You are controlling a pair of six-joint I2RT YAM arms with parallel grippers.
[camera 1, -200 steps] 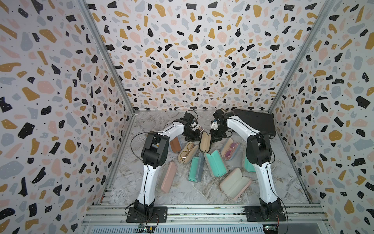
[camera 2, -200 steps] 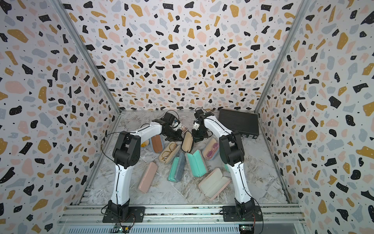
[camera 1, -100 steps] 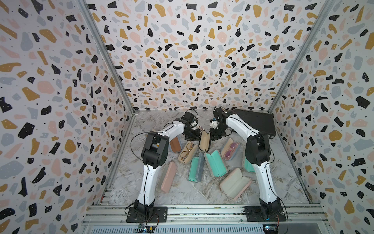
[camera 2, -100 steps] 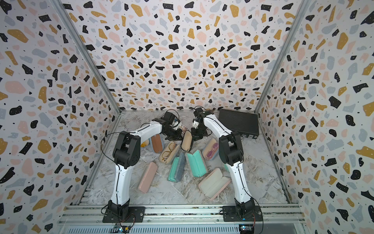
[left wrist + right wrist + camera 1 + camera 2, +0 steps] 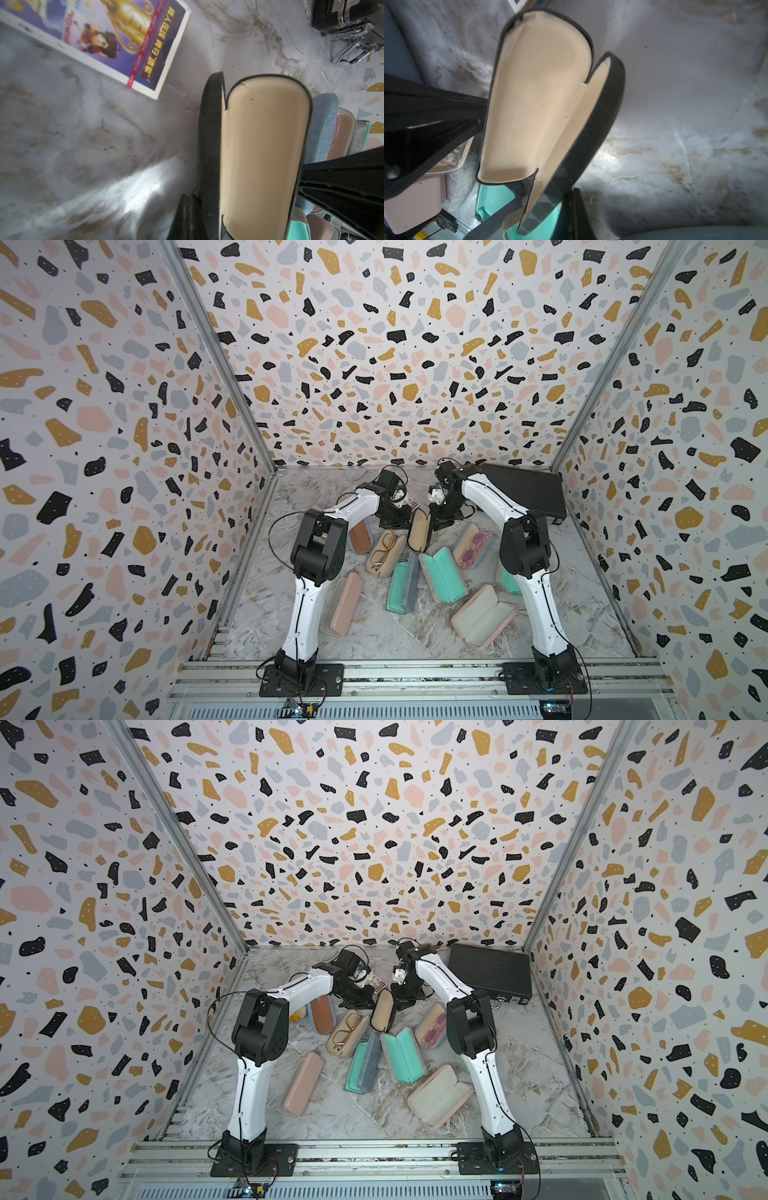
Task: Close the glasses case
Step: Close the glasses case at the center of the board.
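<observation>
**Right arm leans in toward the glasses case**

Over the last second only the right arm (image 5: 490,497) has shifted, and only slightly. Its wrist (image 5: 446,475), beyond the far end of the open black-and-tan glasses case (image 5: 419,529), has edged sideways toward the case and a touch up or back; the views do not settle which. Its elbow (image 5: 523,547), to the right of the case, has dropped a little and drawn nearer. The right claw (image 5: 436,524) moved less than the wrist, so it leans more over the case.
</observation>
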